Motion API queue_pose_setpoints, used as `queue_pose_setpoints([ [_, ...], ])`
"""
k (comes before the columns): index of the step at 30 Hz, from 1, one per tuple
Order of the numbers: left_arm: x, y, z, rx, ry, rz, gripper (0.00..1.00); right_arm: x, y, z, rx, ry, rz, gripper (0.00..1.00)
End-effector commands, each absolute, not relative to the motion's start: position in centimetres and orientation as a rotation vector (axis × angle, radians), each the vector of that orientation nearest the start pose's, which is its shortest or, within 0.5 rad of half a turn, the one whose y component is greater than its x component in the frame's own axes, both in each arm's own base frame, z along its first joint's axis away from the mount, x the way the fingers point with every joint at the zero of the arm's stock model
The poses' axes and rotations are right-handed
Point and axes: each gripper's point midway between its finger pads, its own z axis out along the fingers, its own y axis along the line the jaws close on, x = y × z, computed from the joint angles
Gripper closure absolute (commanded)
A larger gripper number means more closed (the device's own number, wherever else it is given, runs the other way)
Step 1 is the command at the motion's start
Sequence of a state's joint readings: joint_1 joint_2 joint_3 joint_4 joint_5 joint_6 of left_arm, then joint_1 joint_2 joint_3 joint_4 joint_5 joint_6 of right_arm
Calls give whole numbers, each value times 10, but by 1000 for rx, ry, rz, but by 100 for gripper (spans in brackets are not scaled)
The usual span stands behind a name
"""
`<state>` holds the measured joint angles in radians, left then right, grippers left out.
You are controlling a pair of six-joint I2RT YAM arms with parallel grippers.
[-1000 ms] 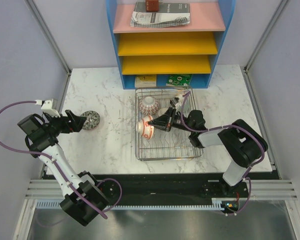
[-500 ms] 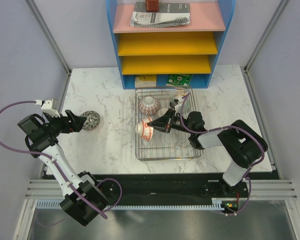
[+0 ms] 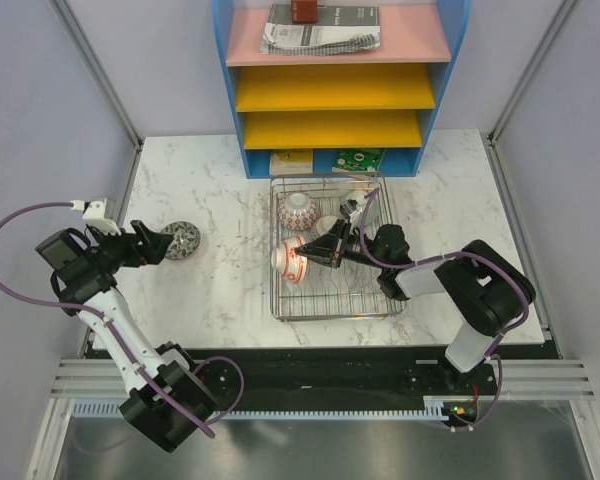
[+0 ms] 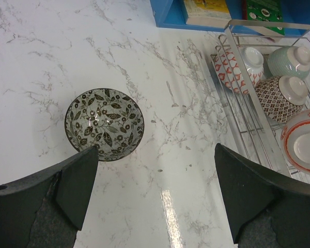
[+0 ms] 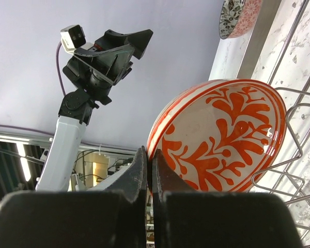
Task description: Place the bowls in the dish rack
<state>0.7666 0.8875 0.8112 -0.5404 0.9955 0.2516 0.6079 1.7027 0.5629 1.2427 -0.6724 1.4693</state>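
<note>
The right tool [image 5: 150, 155] stays pinched on the rim of the white, orange-patterned ceramic bowl [image 5: 222, 139], which has barely shifted and stands on edge inside the silver wire dish rack [image 3: 277, 295]; release looks near. The left tool [image 4: 155, 155] stays wide.

The leaf-patterned bowl [image 4: 104, 124] is grey, the scroll-patterned bowl [image 5: 217, 137] orange on white

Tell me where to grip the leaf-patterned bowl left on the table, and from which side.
Take the leaf-patterned bowl by its rim, from above, one finger inside, one outside. It sits upright, mouth up, on the marble table with nothing against it, so the rim is exposed all round. The open left gripper is nearest.
</note>
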Motion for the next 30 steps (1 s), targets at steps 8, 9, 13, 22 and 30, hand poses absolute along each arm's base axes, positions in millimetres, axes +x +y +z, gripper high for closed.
queue_pose_setpoints([
  [8,259,54,228,83,1880,-368,0,258,336,195,45,1849,1945,71],
  [9,259,54,228,84,1880,-367,0,258,336,194,47,1854,1940,67],
  [13,258,53,229,87,1877,-363,0,260,336,193,42,1858,1929,59],
  [22,258,53,229,94,1874,-359,0,262,338,184,-18,1926,1875,34],
  [30,257,52,230,98,1873,-356,0,274,333,156,-67,2083,1685,17],
])
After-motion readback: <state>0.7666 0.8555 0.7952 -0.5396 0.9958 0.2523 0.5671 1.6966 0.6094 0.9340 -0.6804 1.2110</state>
